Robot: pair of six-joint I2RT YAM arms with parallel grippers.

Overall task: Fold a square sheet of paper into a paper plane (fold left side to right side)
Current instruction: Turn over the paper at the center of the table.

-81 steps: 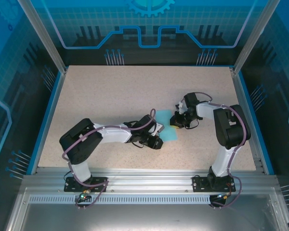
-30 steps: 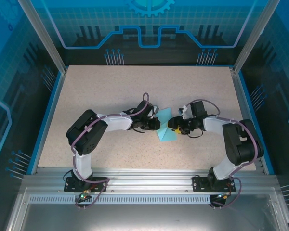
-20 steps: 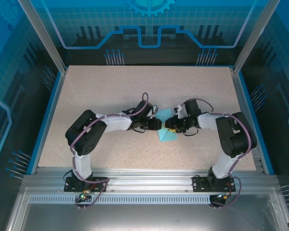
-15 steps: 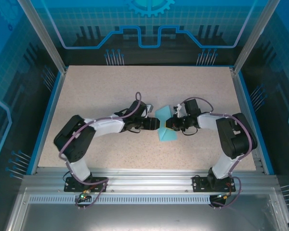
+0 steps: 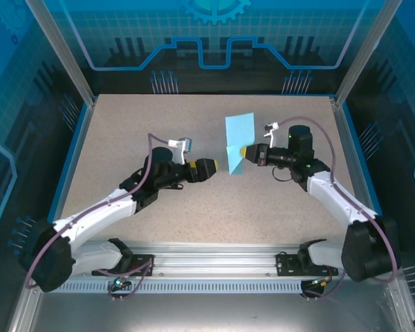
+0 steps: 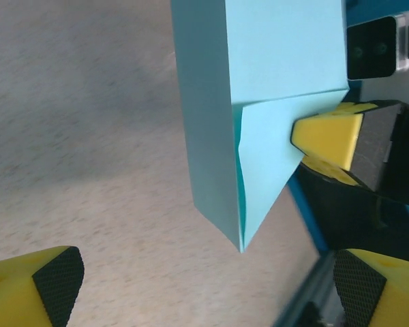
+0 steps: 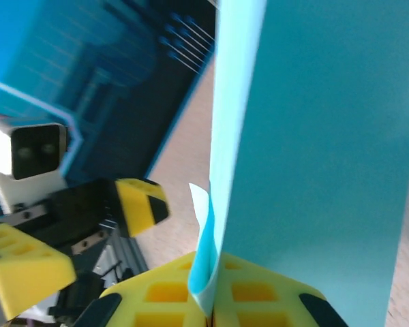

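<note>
Square sheet of paper (image 5: pixel 239 138), already creased into layers, now sits in the upper centre of the top view, above the desk (image 5: pixel 138 131). The right pincer (image 5: pixel 247 152) is clamped on its right edge and holds it up.

About 1 second earlier both pincers met on it lower down, at mid-frame. Since then the left pincer (image 5: pixel 213 167) has let go, backed off to the left and stands wide open. This is no handover: the right pincer has held the paper all along.

The left wrist view adds the fold detail: a flap (image 6: pixel 273 143) tapering to a point at lower centre, with the right pincer (image 6: pixel 327 139) pinching it from the right. The right wrist view shows the paper (image 7: pixel 313 136) edge-on between its own pads (image 7: pixel 170 300).
</note>
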